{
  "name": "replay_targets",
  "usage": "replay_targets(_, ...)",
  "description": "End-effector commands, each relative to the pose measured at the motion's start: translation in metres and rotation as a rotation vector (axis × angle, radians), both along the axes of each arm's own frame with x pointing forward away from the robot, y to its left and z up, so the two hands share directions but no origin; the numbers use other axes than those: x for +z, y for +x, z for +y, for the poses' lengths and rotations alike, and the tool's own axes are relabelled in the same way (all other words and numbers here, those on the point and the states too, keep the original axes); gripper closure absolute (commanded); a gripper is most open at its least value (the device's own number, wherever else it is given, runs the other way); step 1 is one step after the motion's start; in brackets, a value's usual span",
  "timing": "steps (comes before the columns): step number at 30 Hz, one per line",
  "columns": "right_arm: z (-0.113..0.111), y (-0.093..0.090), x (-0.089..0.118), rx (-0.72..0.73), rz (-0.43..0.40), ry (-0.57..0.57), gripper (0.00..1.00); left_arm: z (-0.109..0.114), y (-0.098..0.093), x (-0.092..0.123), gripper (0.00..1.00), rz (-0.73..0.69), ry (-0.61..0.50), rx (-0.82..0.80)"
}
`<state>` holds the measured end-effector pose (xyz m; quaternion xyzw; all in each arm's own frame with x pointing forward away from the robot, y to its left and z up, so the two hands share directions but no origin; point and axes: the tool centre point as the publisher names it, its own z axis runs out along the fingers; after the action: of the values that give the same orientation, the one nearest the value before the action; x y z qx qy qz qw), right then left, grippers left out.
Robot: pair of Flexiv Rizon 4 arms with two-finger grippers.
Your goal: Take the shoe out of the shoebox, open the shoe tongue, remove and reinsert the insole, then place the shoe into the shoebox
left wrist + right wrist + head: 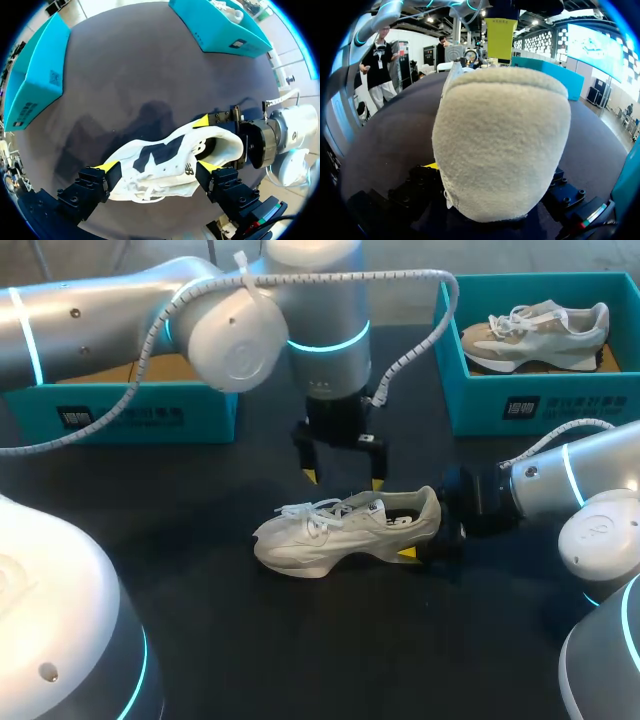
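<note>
1. Dark table [200, 510], overhead view: a white shoe [340, 532] sits upright mid-table, outside both blue boxes. The left box [130, 415] stands far left. The right box [520, 405], far right, holds another shoe [540, 335]. The left gripper [345, 478] hangs just above the white shoe's opening, fingers spread wide, holding nothing. The right gripper [422, 540] clasps the shoe's heel end.
2. Left wrist view: the white shoe lies beneath and between the spread fingers, with no contact evident. One yellow tip of the right gripper presses the far side of the collar.
3. Right wrist view: the heel fills the gap between the fingers, and one yellow tip shows beside it. The hold looks shallow.
4. Risk, as judged: a descent off-centre could snag the laces rather than the tongue. An upward pull against so shallow a heel hold could tip the shoe or drag it free.
</note>
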<state>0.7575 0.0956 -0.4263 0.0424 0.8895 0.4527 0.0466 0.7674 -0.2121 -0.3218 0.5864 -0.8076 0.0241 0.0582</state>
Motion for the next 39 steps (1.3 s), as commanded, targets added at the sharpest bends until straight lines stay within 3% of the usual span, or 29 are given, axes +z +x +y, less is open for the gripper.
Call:
replay_targets(1,0.001,0.000,-0.002,0.000,0.000,-0.004,1.00,-0.016,0.004,-0.010,0.00,0.016,0.016,-0.023)
replay_targets(11,0.001,0.000,-0.002,0.000,0.000,-0.004,1.00,-0.032,-0.001,-0.024,0.00,0.041,0.003,-0.103)
replay_targets(22,0.001,0.000,-0.002,0.000,0.000,-0.004,1.00,-0.036,-0.010,-0.041,0.00,0.088,0.024,-0.145)
replay_targets(29,0.001,0.000,-0.002,0.000,0.000,-0.004,1.00,-0.030,-0.016,-0.053,0.00,0.123,0.058,-0.151)
replay_targets(39,0.001,0.000,-0.002,0.000,0.000,-0.004,1.00,-0.003,-0.019,-0.046,0.00,0.098,0.091,-0.036)
